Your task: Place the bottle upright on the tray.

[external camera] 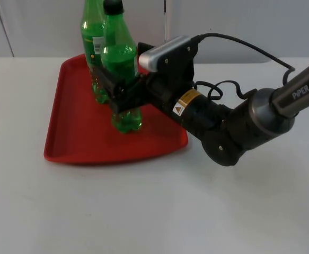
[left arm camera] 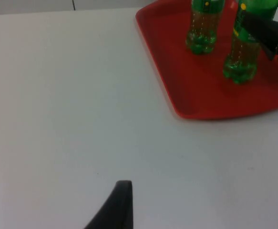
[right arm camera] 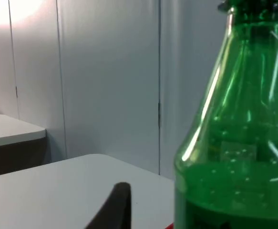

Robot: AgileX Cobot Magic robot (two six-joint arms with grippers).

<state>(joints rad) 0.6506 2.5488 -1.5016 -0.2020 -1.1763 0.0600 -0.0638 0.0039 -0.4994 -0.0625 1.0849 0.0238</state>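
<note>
A green bottle (external camera: 120, 53) with a black cap stands upright in the red tray (external camera: 80, 132), its base on or just above the tray floor. My right gripper (external camera: 123, 90) comes in from the right and is shut on the bottle's middle, at the label. The same bottle (right arm camera: 239, 143) looms close in the right wrist view, and in the left wrist view the bottle (left arm camera: 241, 59) has the black fingers (left arm camera: 267, 31) across it. My left gripper (left arm camera: 117, 210) waits over bare table, away from the tray (left arm camera: 200, 90).
A second green bottle (external camera: 92, 32) stands upright in the tray just behind the held one, close to it, and shows again as the second bottle (left arm camera: 203, 28) from the left wrist. White table surrounds the tray, and the grey wall stands behind.
</note>
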